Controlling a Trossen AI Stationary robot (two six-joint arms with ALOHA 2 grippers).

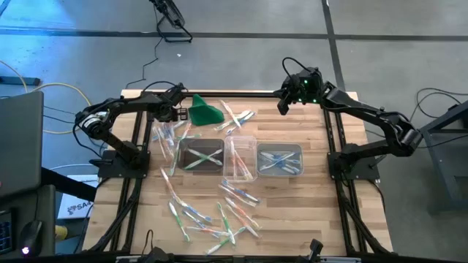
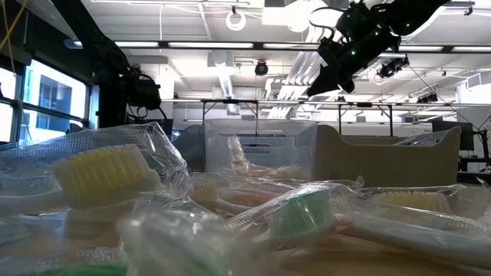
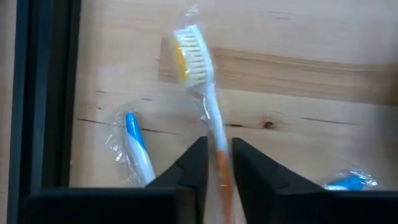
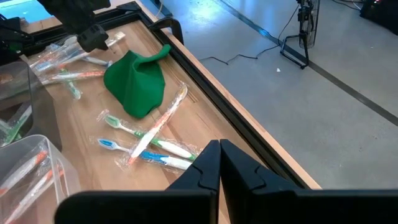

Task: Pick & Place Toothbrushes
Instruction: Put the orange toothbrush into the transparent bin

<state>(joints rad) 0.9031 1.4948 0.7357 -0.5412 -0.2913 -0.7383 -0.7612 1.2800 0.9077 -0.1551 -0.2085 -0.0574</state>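
Now L fingers pinch orange toothbrush.

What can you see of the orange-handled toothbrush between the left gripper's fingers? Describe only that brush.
The orange-handled toothbrush is a slim plastic stick sealed in a clear, crinkled wrapper. Its head has white bristles with a yellow patch; the neck is whitish, turning orange toward the handle. It lies flat on the wooden table, head pointing away from the left gripper, whose dark fingers sit close on either side of the handle. Whether they actually clamp it cannot be told.
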